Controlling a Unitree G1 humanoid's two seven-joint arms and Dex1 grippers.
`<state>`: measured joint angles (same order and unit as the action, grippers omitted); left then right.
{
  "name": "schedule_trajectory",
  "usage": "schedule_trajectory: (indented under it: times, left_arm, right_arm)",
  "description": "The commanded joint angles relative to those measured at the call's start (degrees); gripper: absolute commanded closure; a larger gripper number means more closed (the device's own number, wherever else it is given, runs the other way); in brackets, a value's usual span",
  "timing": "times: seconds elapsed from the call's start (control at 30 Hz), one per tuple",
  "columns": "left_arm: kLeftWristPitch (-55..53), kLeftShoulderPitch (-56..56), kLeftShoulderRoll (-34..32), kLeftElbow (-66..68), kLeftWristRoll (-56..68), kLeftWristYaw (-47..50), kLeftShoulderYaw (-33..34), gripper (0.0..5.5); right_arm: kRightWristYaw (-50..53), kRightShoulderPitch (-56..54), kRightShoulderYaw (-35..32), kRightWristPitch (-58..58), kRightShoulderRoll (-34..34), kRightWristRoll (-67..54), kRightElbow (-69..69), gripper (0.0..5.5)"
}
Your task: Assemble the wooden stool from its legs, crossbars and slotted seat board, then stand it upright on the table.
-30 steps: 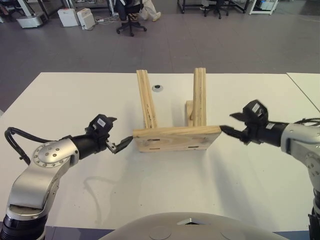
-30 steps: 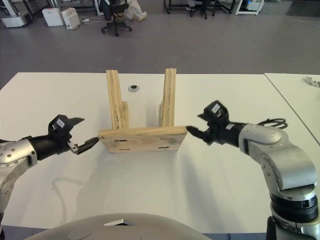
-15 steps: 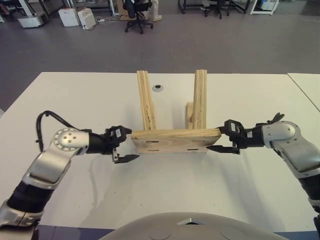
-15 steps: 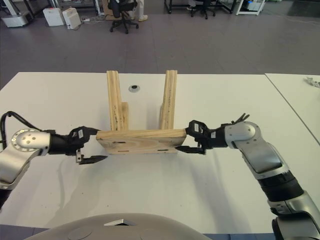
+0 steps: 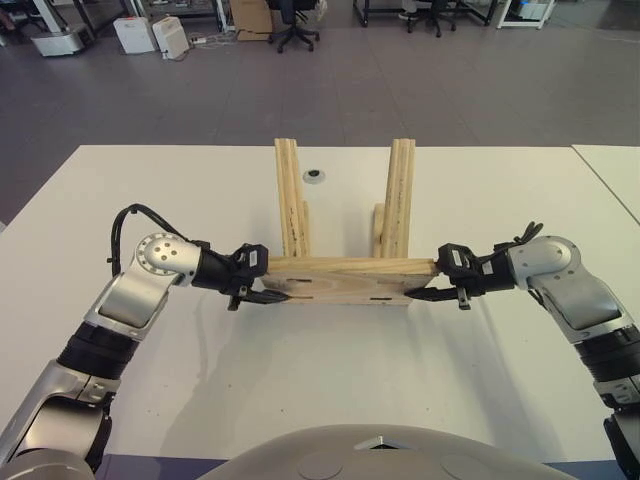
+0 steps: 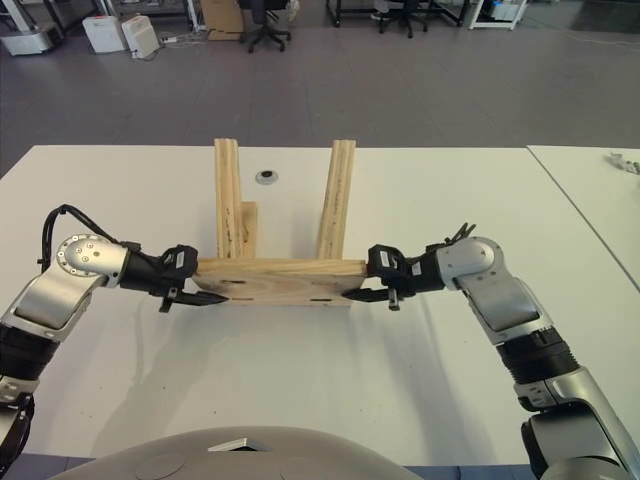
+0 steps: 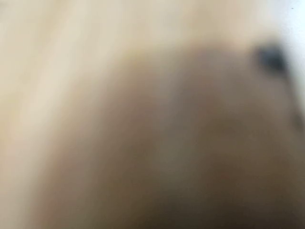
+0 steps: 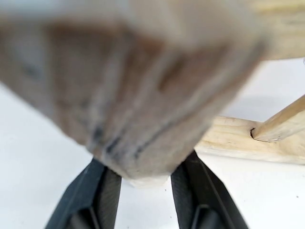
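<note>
The stool lies tipped over on the worktop (image 5: 150, 180), its seat board (image 5: 345, 280) nearest me and its legs (image 5: 293, 205) pointing away toward the far edge. The board's long axis runs side to side, straight between my arms. My left pincer (image 5: 262, 285) is clamped on its left end. My right pincer (image 5: 430, 280) grips the right end, with fingers (image 8: 102, 191) on either side of the wood. I judge the coming move to be a turn about that axis, swinging the legs down under the seat.
</note>
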<state>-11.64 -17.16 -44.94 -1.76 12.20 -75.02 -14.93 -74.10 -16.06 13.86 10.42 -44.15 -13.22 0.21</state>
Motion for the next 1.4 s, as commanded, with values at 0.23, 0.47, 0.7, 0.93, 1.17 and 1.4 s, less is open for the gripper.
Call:
schedule_trajectory:
  times: [0.23, 0.47, 0.7, 0.93, 1.17, 1.4]
  left_arm:
    - [-28.6, -11.8, -4.5, -9.2, 28.8, -8.0, 12.3, 4.15]
    - [-77.1, -55.5, -1.8, 16.9, 43.2, -3.0, 20.1, 4.16]
    - [-80.9, -36.8, -12.5, 18.7, 81.4, 13.8, 10.2, 4.18]
    - [-65.3, -10.8, -10.1, 10.0, 100.6, 46.1, 10.1, 4.18]
    - [-59.8, -9.9, -1.6, 13.3, 100.8, 61.9, 17.7, 2.61]
    - [-61.3, -2.1, -8.9, 13.7, 100.6, 63.5, 30.6, 1.36]
  right_arm:
    - [-7.5, -14.0, -8.7, 22.7, -0.4, -21.5, -4.7, 4.13]
    - [-18.3, -65.3, -6.3, 79.9, -3.6, -40.2, 27.9, 4.13]
    - [-17.5, -56.5, 16.0, 82.1, -13.1, -68.3, 27.2, 4.16]
    - [7.1, -31.7, 11.3, 81.6, -11.6, -81.4, 23.9, 4.16]
    - [35.6, -17.1, -3.5, 70.6, -9.3, -99.8, 22.9, 2.69]
    - [54.1, -8.1, -22.8, 61.9, -9.9, -98.9, 20.2, 1.34]
